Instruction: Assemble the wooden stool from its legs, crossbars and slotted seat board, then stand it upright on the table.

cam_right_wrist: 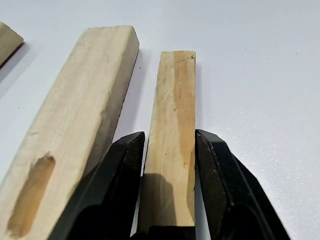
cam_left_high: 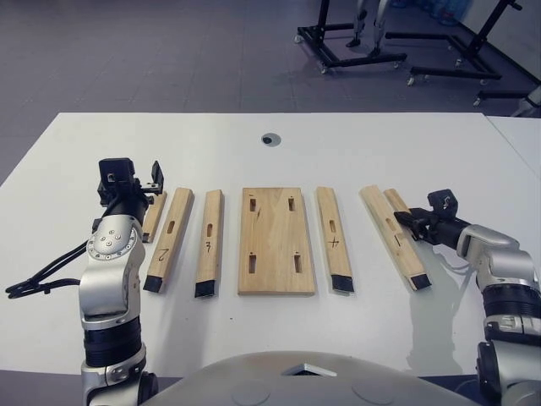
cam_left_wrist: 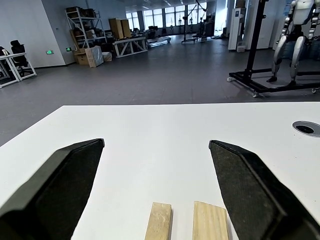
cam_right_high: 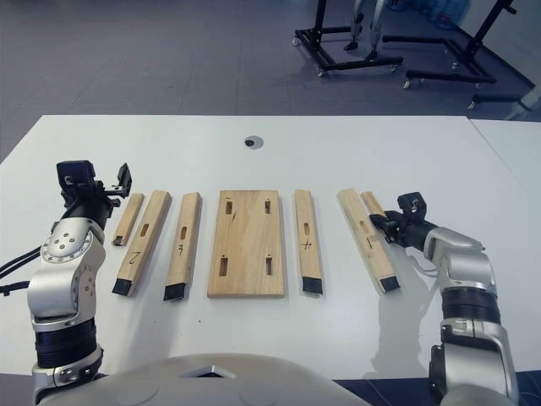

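Toward the right edge of the surface (cam_left_high: 338,144), the right gripper (cam_right_wrist: 169,142) is clamped on the short right crossbar (cam_right_wrist: 176,85), toward its near end, and the outer right leg (cam_right_wrist: 85,100) lies just beside it. If the lift is careless, I'd expect the inner finger to nudge that leg out of line, or the crossbar to droop from so off-centre a hold. The seat board (cam_left_high: 276,239) lies flat mid-surface, nothing slotted into it yet. Further back, by the left edge, the left gripper (cam_left_wrist: 156,144) hangs with its fingers wide apart over the far ends of the left crossbar (cam_left_wrist: 159,222) and the neighbouring leg (cam_left_wrist: 210,220); coming straight down, it could well catch both at once
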`<state>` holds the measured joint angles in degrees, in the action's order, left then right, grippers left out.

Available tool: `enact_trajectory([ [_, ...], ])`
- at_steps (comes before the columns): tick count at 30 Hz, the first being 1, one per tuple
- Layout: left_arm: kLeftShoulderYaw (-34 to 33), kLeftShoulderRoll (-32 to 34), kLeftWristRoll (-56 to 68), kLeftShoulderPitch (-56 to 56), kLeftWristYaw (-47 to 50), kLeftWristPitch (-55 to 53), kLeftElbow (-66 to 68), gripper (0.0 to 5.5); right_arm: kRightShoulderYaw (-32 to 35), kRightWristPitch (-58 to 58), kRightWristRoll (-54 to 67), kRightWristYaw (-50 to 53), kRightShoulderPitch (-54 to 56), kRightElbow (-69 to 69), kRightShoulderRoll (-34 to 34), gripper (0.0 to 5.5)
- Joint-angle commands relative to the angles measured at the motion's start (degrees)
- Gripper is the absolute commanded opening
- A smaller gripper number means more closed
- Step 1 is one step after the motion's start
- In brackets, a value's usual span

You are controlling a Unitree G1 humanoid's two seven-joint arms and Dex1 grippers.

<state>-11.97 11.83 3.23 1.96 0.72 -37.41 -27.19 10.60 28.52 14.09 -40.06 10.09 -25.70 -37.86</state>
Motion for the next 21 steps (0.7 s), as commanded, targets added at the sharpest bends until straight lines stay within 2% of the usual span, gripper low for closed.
enact_trajectory([
  [1,0.23,0.01,-0.29,0.70,-0.07,-0.06,0.16,3.84,-3.06,1.27,-2.74,0.54,-4.72,-4.48,1.11,1.28],
  [6,0.23,0.06,-0.08,1.90,-0.24,-0.03,0.63,3.84,-3.69,-0.95,-2.99,0.34,-3.58,-7.12,0.62,1.28],
  [12,-1.85,0.47,3.93,5.63,-2.95,-1.92,2.50,3.84,1.58,-0.99,1.47,-0.20,4.50,-3.47,-2.04,1.28],
  [18,-13.77,-0.12,23.16,15.75,-7.63,-14.35,4.92,3.84,6.37,4.57,5.67,0.49,16.13,2.08,-5.21,1.28],
  [21,-19.12,-2.58,37.55,23.36,-7.06,-24.58,5.85,3.84,5.52,9.57,9.28,1.08,19.62,12.42,-3.50,1.28],
])
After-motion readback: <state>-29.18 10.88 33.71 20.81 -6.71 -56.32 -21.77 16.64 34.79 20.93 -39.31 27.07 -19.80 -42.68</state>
